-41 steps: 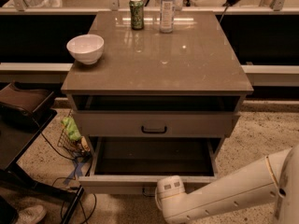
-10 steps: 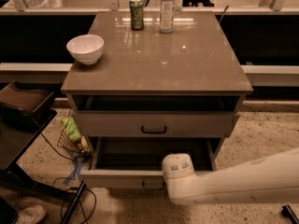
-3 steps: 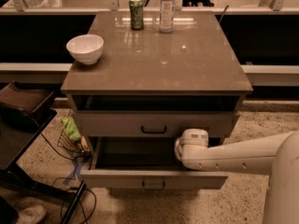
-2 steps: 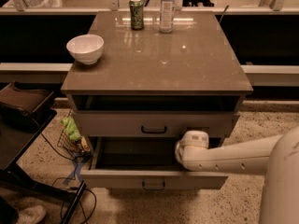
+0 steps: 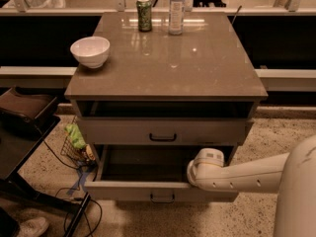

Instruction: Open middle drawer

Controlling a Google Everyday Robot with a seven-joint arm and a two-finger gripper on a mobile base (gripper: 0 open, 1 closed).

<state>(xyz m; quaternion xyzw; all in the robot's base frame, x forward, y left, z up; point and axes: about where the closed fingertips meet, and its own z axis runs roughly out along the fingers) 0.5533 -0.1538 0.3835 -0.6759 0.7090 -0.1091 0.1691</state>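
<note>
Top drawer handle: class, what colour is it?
The handle is black, camera view; the claw sits below it, at the middle drawer.

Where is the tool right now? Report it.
In the camera view, the white robot tool sits low and right of centre, over the open middle drawer, just below the right end of the flat grey-beige top drawer.

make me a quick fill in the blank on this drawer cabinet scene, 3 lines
1. The top drawer is ___, while the middle drawer is pulled out.
2. The gripper sits at the ___ end of the middle drawer, below the top drawer.
3. On the tabletop, the white bowl stands near the ___ edge.
Missing words: closed; right; left.
</note>
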